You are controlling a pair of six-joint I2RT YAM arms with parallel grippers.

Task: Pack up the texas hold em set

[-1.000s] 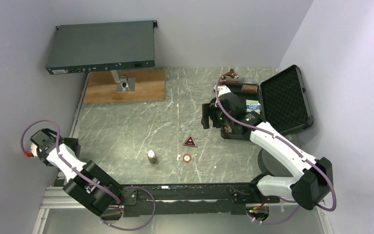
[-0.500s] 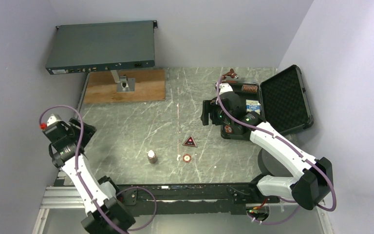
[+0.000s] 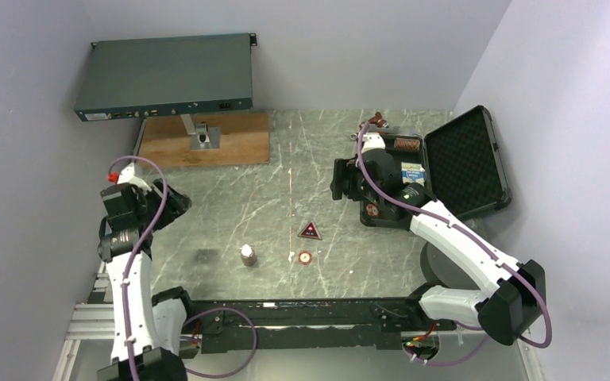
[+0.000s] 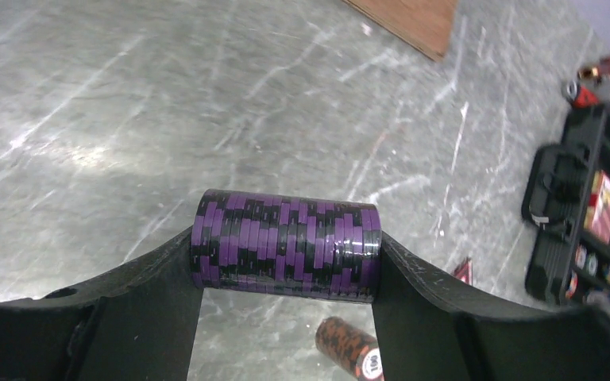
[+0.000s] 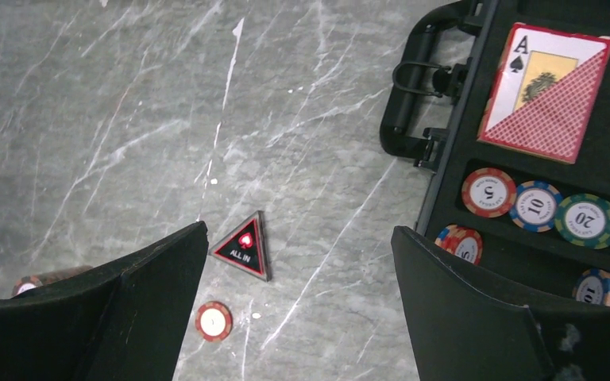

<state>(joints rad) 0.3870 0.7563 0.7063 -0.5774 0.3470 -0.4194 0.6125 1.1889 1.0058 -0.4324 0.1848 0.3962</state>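
A stack of purple-and-black poker chips (image 4: 286, 255) lies sideways between the fingers of my left gripper (image 4: 287, 254), which is shut on it above the marble table. In the top view that left gripper (image 3: 167, 202) hangs over the table's left side. On the table lie an orange-black chip stack (image 3: 247, 255), a single red chip (image 3: 306, 257) and the red-black "ALL IN" triangle piece (image 3: 310, 231). The black briefcase (image 3: 465, 163) lies open at the right, with a card deck (image 5: 546, 93) and chips (image 5: 488, 192) inside. My right gripper (image 3: 337, 181) stands open and empty beside the case, above the triangle piece (image 5: 244, 246).
A big grey-blue rack box (image 3: 165, 77) stands raised at the back left over a wooden board (image 3: 202, 139). A red-handled tool (image 3: 377, 121) lies behind the briefcase. Walls close in on the left, back and right.
My left arm has swung from the table's left edge forward and inward over the table, carrying the purple chip stack. The right arm has shifted only slightly.
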